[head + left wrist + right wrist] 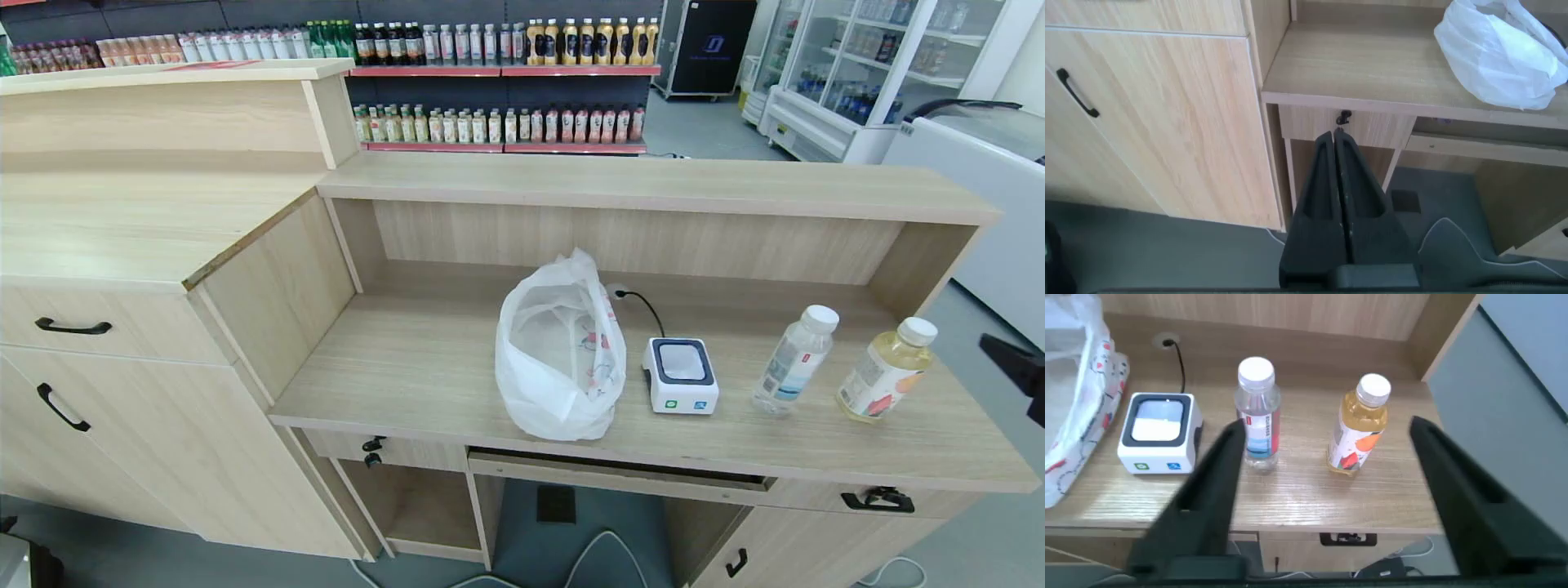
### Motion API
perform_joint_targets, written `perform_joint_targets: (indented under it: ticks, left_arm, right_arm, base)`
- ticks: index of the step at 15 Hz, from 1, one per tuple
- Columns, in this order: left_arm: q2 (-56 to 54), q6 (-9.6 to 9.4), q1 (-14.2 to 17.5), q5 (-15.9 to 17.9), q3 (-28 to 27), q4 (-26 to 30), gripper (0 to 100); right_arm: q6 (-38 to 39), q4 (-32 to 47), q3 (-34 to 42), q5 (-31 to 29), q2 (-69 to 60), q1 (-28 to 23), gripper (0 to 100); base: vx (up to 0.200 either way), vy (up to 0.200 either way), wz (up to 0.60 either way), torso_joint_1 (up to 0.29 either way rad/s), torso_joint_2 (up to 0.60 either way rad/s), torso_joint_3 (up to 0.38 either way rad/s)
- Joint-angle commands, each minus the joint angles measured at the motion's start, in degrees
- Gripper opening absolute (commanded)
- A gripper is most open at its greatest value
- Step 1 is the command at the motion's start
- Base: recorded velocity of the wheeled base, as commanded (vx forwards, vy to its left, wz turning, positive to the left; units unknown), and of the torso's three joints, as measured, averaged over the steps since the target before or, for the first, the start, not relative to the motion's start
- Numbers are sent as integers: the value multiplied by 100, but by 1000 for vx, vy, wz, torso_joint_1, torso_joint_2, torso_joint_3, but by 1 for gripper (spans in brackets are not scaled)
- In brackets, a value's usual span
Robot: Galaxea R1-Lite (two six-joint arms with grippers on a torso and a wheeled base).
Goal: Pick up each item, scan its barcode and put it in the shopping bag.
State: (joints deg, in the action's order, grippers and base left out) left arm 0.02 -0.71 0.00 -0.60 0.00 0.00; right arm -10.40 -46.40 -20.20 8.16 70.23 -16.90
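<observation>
A white plastic shopping bag (559,351) stands open on the wooden counter (408,367). Right of it sits a white barcode scanner (681,375) with a black cable. Further right stand a clear water bottle (794,361) and a yellow drink bottle (886,371), both white-capped. My right gripper (1327,478) is open, hovering in front of the counter edge, with the two bottles (1257,415) (1359,426) seen between its fingers and the scanner (1158,433) off to one side. My left gripper (1336,145) is shut and empty, low in front of the counter near the bag (1503,51).
A raised shelf ledge (653,184) overhangs the counter's back. A taller cabinet (122,245) with black-handled drawers flanks the left. A pull-out tray (620,472) and drawer handle (878,500) sit under the counter edge. Drink shelves and fridges stand behind.
</observation>
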Motion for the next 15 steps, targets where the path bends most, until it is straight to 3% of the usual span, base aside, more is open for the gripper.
perform_joint_targets:
  ticks: [1, 6, 10, 15]
  left_arm:
    - [-2, 0, 0, -2, 0, 0, 0]
    - [-2, 0, 0, -2, 0, 0, 0]
    - [-2, 0, 0, -2, 0, 0, 0]
    - [-2, 0, 0, -2, 0, 0, 0]
  right_arm:
    - [-226, -599, 86, 55, 1221, -95, 100]
    - [-621, -1987, 139, -332, 2645, -139, 100]
    - [-639, -2400, 60, -306, 3374, -191, 100]
    - [-525, -2523, -705, -33, 4341, 231, 100]
  base:
    - [0, 0, 0, 0, 0, 0]
    - [0, 0, 0, 0, 0, 0]
    - [0, 0, 0, 0, 0, 0]
    - [0, 0, 0, 0, 0, 0]
